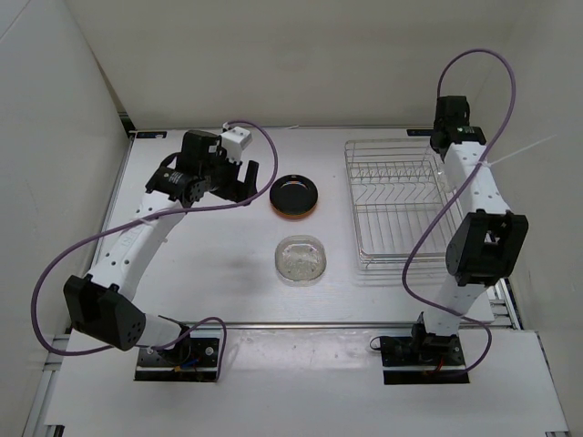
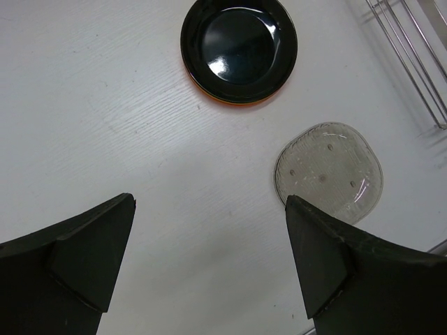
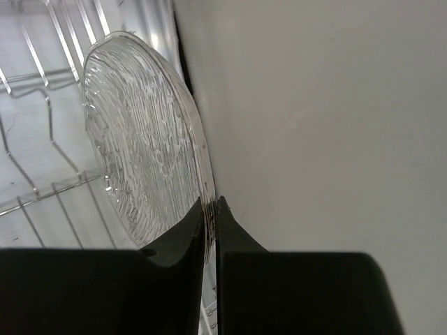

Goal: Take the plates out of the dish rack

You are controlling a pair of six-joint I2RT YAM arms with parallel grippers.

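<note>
Left gripper (image 2: 209,209) spread wide, pointing down — right gripper (image 3: 211,204) pinched nearly shut, its arm stretched forward.

Dish rack (image 1: 392,202): rectangular, silver wire grid, low wire sides, upright dividers; stands on the right side.
Black plate (image 1: 294,193): small, round, glossy; lies flat and face up, stacked on the orange plate (image 2: 237,104), left of the rack and apart from it.
Orange plate: shows only as a thin rim under the black one.
Clear plate (image 1: 300,259): see-through, faintly speckled; lies flat on its own, nearer than the stack, close to the rack's near left corner.
Second clear plate (image 3: 140,139): ribbed, see-through; stands on edge with the rack's wires behind it; rim pinched between the closed fingers of the right gripper (image 3: 211,202); whether it rests in the rack cannot be told.
</note>
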